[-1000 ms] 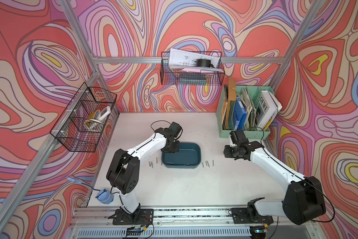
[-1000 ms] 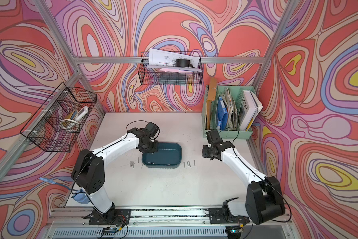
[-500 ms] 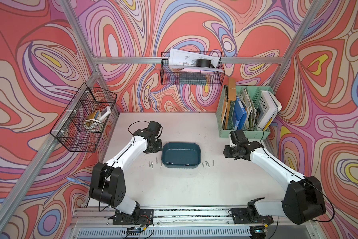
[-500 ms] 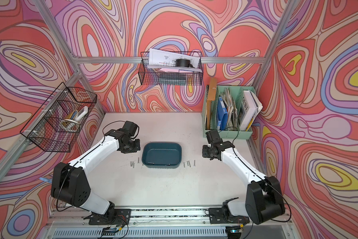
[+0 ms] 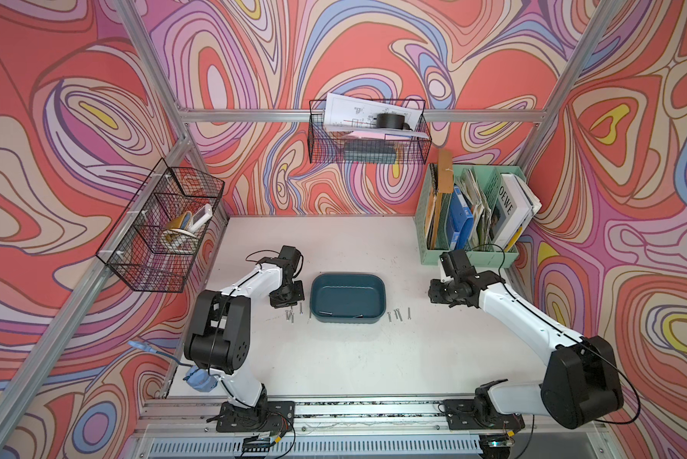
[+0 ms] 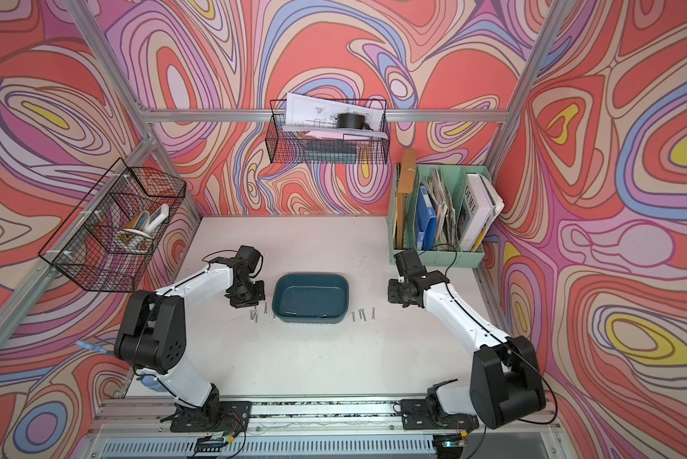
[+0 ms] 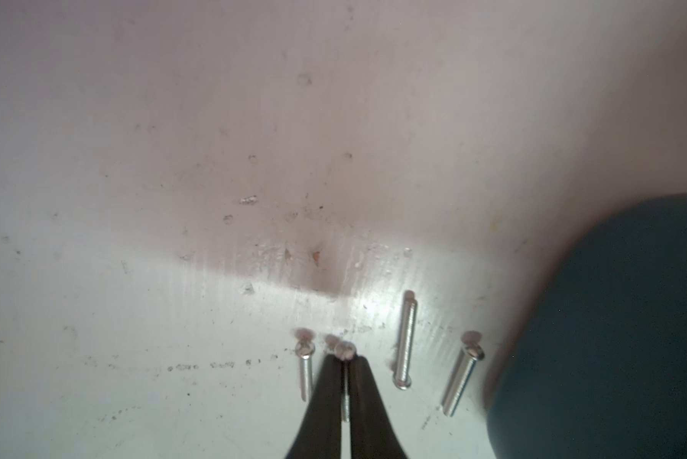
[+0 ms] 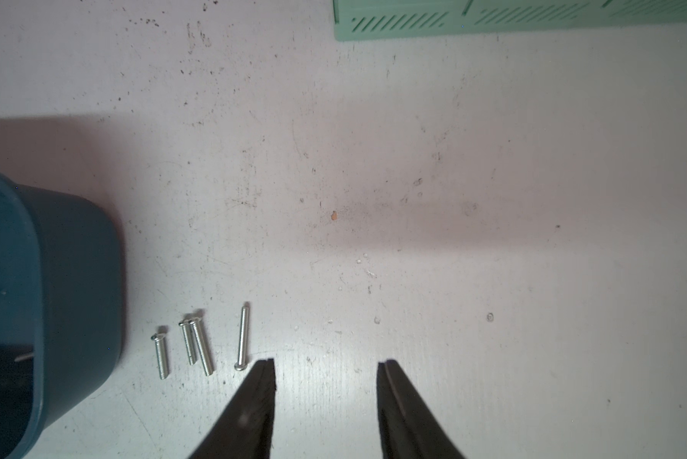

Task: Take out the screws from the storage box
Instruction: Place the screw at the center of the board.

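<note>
Your left gripper [image 7: 346, 367] clamps one screw [image 7: 345, 351] low over the table [image 7: 214, 318], beside five laid left of the box [image 5: 349, 294]. Your right gripper [image 8: 326, 367]: half-open, empty. Next, likely release it; two more lie inside.

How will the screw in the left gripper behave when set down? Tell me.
Probably rolls: the screw has a thin round shank, though its wider head should curve the roll. Likely stiff and light, being slim metal. It may slip, since the left gripper pinches only its narrow shank.
</note>
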`<state>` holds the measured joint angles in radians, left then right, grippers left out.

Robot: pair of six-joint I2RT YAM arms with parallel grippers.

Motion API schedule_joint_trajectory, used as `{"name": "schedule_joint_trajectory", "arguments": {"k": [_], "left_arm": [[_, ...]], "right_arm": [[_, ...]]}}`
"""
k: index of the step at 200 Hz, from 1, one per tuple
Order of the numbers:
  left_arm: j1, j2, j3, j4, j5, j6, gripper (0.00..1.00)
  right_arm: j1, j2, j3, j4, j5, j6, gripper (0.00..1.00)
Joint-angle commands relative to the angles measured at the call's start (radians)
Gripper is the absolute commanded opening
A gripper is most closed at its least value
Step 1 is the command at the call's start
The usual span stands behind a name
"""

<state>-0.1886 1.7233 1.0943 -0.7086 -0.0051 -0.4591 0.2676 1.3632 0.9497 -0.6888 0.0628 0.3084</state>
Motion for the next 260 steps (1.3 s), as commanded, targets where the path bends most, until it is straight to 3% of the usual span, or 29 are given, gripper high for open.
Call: {"name": "schedule_joint_trajectory", "arguments": {"k": [1,86,168,260], "left_arm": [[0.002,0.035,0.003,0.052,0.035,0.017,0.1],[0.003,0.083,0.024,0.07,0.045,0.01,0.11],[0.003,0.085,0.007,0.059,0.048,0.004,0.25],[0.002,-0.071,0.139,-0.062,0.005,-0.007,0.28]], "right_arm": [[-0.006,0.001,0.021,-0.007,0.012,0.002,0.44],[-0.005,-0.004,0.029,-0.019,0.019,0.012,0.44],[-0.005,-0.004,0.034,-0.018,0.023,0.009,0.44],[-0.005,-0.035,0.028,-0.018,0.016,0.001,0.44]]}}
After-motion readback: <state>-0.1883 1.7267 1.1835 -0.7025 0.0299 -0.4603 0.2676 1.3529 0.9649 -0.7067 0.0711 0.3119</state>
